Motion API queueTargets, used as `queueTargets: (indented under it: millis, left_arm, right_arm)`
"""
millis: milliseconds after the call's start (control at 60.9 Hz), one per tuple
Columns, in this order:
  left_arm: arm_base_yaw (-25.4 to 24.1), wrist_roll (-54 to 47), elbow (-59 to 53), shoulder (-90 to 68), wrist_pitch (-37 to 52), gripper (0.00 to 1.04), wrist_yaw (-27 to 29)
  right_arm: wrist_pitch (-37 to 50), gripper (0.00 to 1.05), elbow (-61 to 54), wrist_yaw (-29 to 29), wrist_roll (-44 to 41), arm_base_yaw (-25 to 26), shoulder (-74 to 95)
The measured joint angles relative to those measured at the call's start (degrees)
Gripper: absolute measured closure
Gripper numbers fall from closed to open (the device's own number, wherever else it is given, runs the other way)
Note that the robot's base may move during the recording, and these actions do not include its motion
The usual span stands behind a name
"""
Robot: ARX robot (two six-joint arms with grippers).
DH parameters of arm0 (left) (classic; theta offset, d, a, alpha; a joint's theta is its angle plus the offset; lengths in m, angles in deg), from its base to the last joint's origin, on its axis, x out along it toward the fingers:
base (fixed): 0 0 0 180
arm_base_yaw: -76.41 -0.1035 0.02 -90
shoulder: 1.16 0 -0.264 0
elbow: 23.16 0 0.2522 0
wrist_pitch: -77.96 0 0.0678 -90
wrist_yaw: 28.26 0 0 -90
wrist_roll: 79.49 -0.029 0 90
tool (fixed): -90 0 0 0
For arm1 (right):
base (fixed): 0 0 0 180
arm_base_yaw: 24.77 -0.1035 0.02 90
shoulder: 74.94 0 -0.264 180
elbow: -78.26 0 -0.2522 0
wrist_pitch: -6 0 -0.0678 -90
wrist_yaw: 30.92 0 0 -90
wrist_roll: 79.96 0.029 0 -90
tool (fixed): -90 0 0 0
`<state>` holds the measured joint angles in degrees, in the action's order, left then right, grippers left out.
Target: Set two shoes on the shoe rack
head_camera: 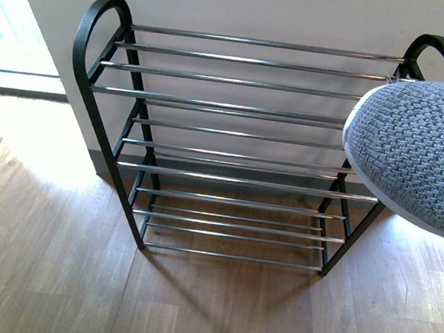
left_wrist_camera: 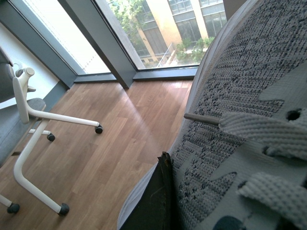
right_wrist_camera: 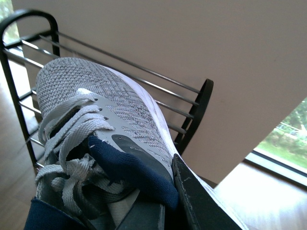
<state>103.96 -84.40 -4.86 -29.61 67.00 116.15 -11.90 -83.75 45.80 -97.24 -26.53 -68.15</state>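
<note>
Left gripper [left_wrist_camera: 165,184] is clamped on the first sneaker [left_wrist_camera: 240,96]; one finger [left_wrist_camera: 156,203] shows against its side, above the wood floor [left_wrist_camera: 120,134]. Shoe rack [head_camera: 212,103] stands against the wall. Right gripper [right_wrist_camera: 184,194] is clamped on the second sneaker [head_camera: 420,154], toe up by the rack's top right end. Can't tell if it touches the bars.
</note>
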Motion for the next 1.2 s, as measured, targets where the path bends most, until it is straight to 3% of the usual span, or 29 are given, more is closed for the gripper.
queueTargets:
  millis: [131,197,263,394,739,986,1199]
  left_arm:
    - [0.0,0.0,0.0,0.0,0.0,1.03,0.0]
    - [0.0,0.0,0.0,0.0,0.0,1.03,0.0]
    - [0.0,0.0,0.0,0.0,0.0,1.03,0.0]
    - [0.0,0.0,0.0,0.0,0.0,1.03,0.0]
    - [0.0,0.0,0.0,0.0,0.0,1.03,0.0]
    - [0.0,0.0,0.0,0.0,0.0,1.03,0.0]
    - [0.0,0.0,0.0,0.0,0.0,1.03,0.0]
  right_arm:
    - [7.9,1.03,2.2,8.4,5.9,-5.9,10.8]
    - [15.9,1.03,7.1,16.0,11.7,-12.8,25.6]
    - [18.1,1.03,13.6,20.2,16.5,-17.1,38.0]
    - [19.9,1.03,22.7,24.1,22.2,-20.6,55.4]
    - [15.3,1.03,48.9,30.0,40.8,-18.8,90.3]
    - [11.7,1.03,61.3,30.6,42.1,-16.0,101.1]
    - [9.3,1.03,65.4,30.9,44.6,-11.8,105.3]
